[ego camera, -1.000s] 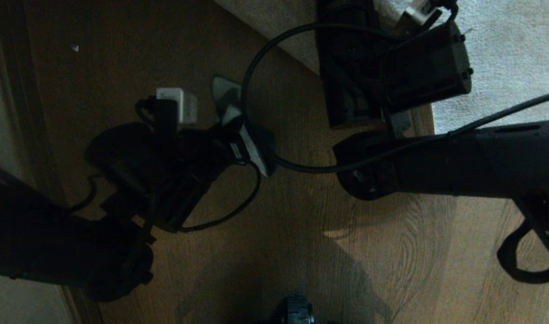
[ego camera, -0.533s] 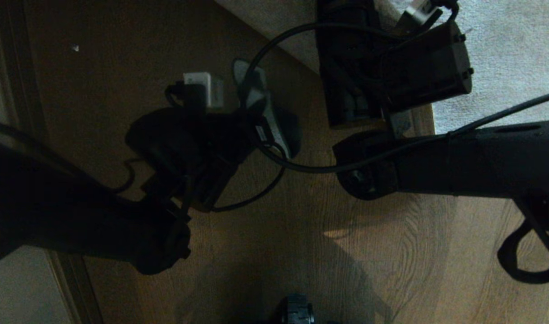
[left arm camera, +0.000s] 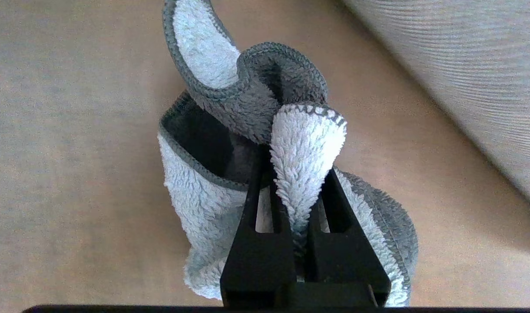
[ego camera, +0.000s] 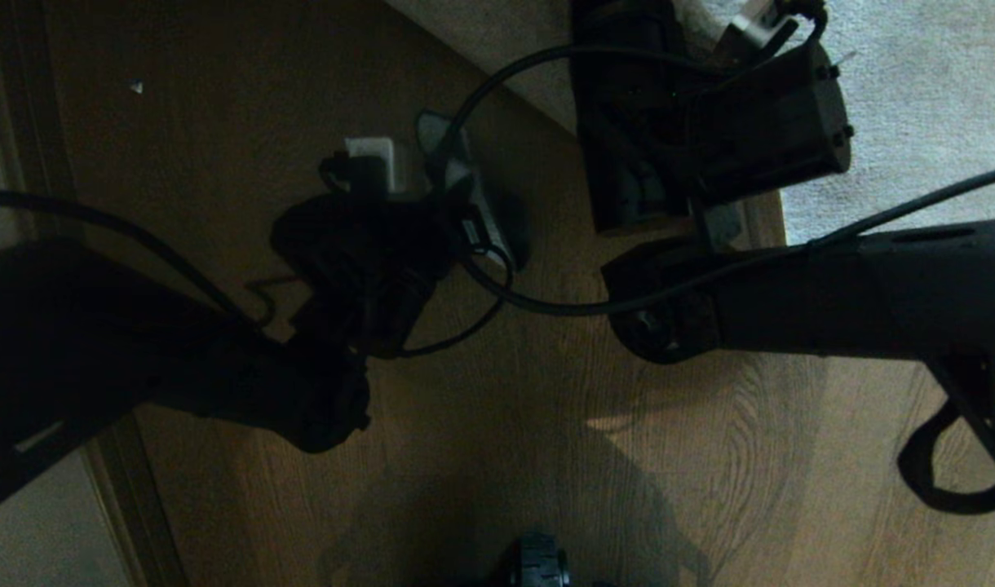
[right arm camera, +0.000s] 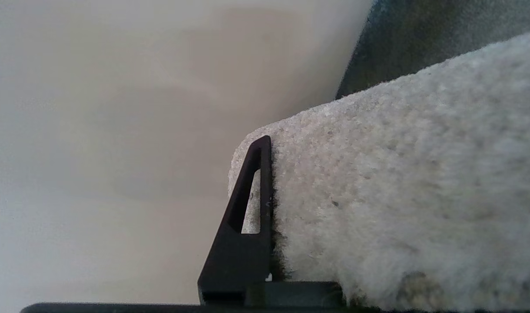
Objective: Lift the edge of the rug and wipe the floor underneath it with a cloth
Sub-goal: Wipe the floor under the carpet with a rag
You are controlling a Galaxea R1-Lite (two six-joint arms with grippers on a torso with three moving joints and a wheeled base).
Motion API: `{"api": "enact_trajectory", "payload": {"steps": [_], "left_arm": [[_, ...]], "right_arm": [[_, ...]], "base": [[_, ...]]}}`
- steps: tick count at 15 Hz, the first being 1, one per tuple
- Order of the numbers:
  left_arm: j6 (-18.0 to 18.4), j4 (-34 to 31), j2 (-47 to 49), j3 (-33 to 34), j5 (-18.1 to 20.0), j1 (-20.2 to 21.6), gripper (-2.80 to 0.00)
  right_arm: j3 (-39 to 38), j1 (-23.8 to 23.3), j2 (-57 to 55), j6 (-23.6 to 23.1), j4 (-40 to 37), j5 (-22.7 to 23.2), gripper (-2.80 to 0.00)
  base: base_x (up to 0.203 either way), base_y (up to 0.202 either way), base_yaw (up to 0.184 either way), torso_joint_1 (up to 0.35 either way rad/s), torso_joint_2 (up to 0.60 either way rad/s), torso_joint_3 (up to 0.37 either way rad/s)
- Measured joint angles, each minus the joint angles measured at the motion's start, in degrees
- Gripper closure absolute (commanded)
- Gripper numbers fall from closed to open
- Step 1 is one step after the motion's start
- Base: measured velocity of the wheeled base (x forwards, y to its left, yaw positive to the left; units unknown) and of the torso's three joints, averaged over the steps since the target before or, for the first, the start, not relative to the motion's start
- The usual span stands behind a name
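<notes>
The left gripper [left arm camera: 297, 191] reaches forward low at centre, fingers pinched nearly together. The right gripper [right arm camera: 269, 182] sits ahead on the right, fingers clamped.

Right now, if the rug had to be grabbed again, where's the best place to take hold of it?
At its corner, where the right claw is already clamped. Only there can one finger slide beneath while the other presses on the pile, coming in from the bare floor side. The rug edge elsewhere lies flatter. The left claw is busy pinching the cloth.
</notes>
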State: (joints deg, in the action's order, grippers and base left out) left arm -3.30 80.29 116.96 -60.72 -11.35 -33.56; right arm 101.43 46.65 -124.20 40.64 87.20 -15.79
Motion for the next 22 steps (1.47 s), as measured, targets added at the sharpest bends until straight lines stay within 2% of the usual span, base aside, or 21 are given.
{"api": "enact_trajectory", "payload": {"steps": [5,14,17,22], "left_arm": [[0.00,0.00,0.96,-2.68,0.08,4.03,0.00],[0.92,-0.05,-0.84,-2.67,0.52,12.83,0.00],[1.07,0.03,-2.49,-0.37,0.57,16.32,0.00],[1.18,1.81,-6.97,7.60,2.09,19.40,0.00]], "right_arm": [[0.00,0.00,-0.16,0.06,0.02,-0.02,0.00],[0.00,0.00,-0.20,0.26,0.02,-0.02,0.00],[-0.07,0.00,-0.22,0.26,-0.01,-0.02,0.00],[-0.10,0.04,-0.20,0.23,0.00,-0.02,0.00]], "base": [[0.000,0.000,0.000,0.000,0.00,0.000],[0.000,0.000,0.000,0.000,0.00,0.000],[0.000,0.000,0.000,0.000,0.00,0.000],[0.000,0.000,0.000,0.000,0.00,0.000]]}}
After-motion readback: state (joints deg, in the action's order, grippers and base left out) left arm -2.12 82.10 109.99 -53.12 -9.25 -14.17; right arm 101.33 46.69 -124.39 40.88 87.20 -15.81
